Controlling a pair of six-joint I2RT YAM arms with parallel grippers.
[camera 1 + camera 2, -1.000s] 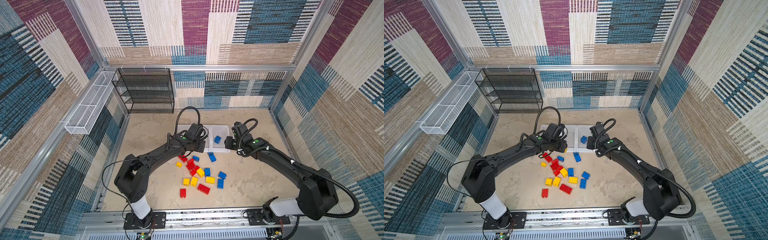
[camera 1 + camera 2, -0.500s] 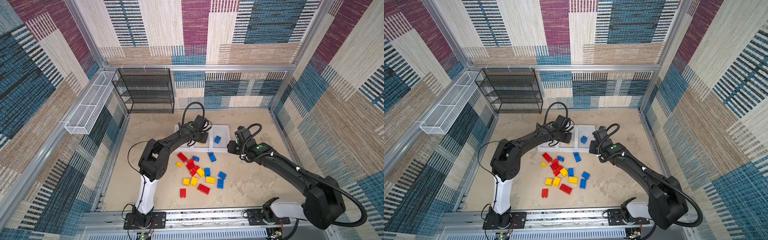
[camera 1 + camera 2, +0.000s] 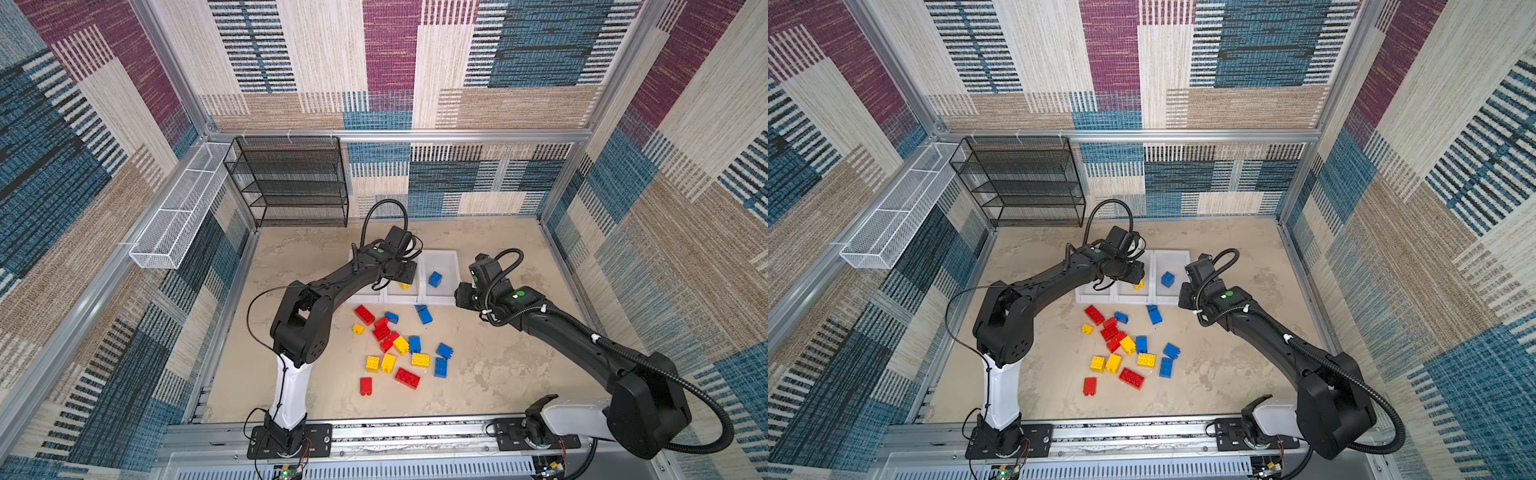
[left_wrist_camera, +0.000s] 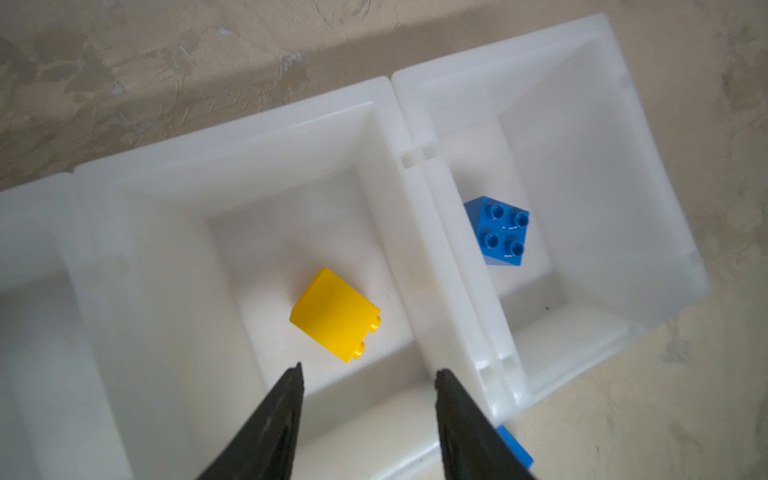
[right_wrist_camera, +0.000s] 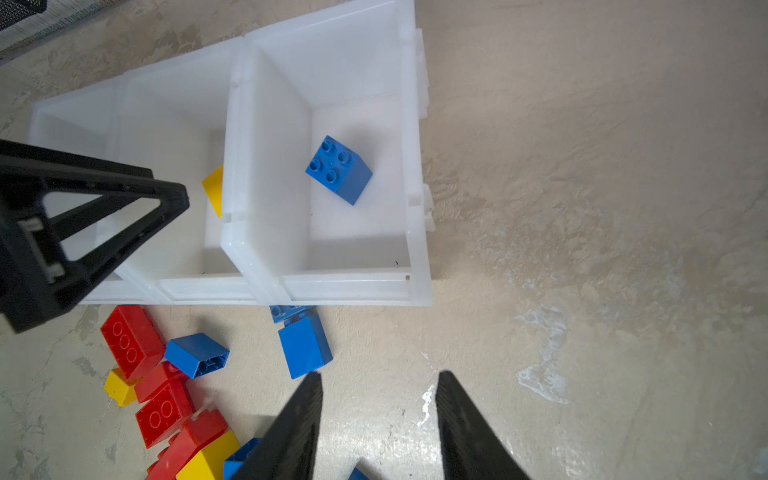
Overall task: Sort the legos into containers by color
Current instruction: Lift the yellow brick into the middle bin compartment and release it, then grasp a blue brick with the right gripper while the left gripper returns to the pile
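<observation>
Hovering over the middle white plastic bin [image 4: 232, 137], the left gripper [image 4: 369, 370] stands wide and empty; the square yellow studded brick [image 4: 334, 316] lies on its side inside; best lift straight up, clear of the rim; the right gripper [image 5: 379, 376], parted and empty, should square onto the oblong blue brick [image 5: 305, 345] just beside the bins' front wall, toward the desk's [image 3: 498, 257] near edge.

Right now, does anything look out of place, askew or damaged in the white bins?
Nothing damaged or spilled. The yellow brick lies tipped on its side in the middle bin, studs pointing sideways. The blue brick in the end bin sits studs-up but turned askew to the walls.
</observation>
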